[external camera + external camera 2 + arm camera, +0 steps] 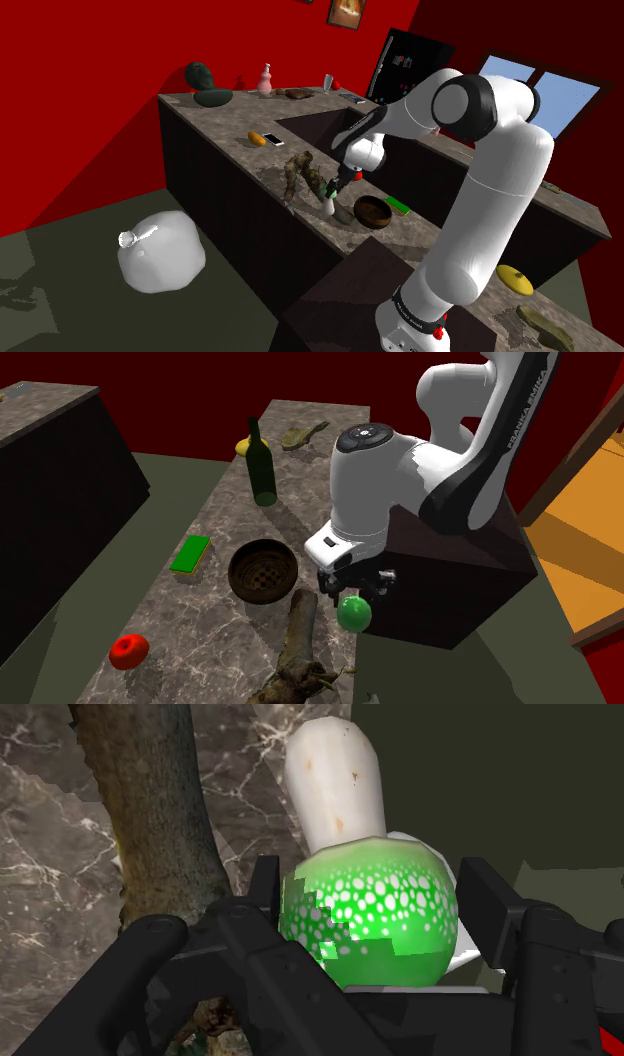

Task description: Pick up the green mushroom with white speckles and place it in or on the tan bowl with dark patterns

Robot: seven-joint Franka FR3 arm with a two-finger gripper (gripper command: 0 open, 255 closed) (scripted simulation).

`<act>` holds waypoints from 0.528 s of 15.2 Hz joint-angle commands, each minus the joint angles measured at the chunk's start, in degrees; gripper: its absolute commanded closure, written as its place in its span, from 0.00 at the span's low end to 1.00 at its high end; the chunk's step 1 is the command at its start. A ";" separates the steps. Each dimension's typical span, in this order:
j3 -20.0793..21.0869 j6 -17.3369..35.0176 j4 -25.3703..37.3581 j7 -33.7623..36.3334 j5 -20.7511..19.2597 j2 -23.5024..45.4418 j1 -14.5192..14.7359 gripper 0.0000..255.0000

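Green, white-speckled mushroom point(385, 904) is clamped by its cap between the black fingers point(492, 909) of the gripper point(355, 590), which close narrowly on both sides of the cap; its pale stem point(335, 789) points away from the hand toward the stone-patterned desk point(200, 622). Second exterior view: mushroom sits near the desk's edge, to the right of the tan bowl point(233, 570) and apart from it, just beside the upper end of a gnarled branch point(297, 647). Whether the stem touches the desk cannot be determined. Bowl stands upright on the desk, with a flat green block point(189, 553) near its left, a dark green bottle point(262, 467) upright beyond it, and a red round object point(129, 650) well apart toward the lower left
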 commanded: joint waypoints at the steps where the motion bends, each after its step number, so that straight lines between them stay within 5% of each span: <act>1: -0.97 -1.14 -0.16 1.85 -2.41 -1.72 0.54 1.00; 8: -3.00 -5.24 -0.08 7.83 -9.92 -7.23 1.58 1.00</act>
